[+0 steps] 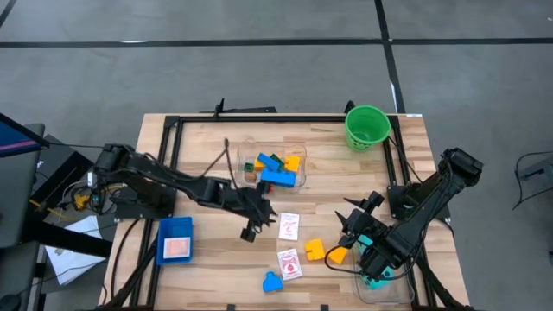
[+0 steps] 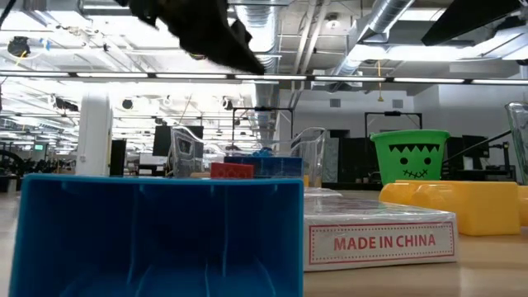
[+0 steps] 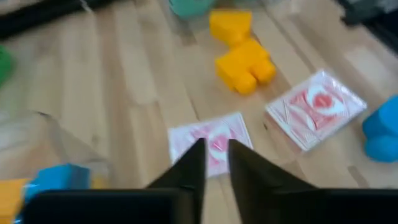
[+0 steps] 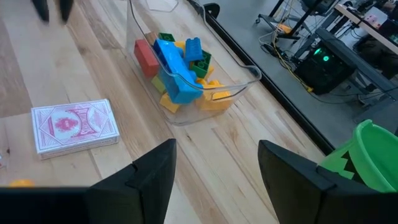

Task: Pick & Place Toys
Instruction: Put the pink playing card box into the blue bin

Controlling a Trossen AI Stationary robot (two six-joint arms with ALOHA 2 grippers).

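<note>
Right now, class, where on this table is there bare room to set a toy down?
Bare wood lies between the blue tray and the left gripper, and between clear tub and green bucket. It is crowded around the cards and yellow bricks.

Two red-and-white card packs point(image 1: 289, 226) lie flat mid-table; yellow bricks point(image 1: 314, 250) right of them, a blue brick point(image 1: 272, 282) nearest; mixed bricks point(image 1: 275, 169) heaped farther back.

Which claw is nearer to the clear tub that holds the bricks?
The left claw. It hangs just below the clear tub in the high view, next to the upper card. The right claw is farther off, toward the table's right side, near the yellow brick.
</note>
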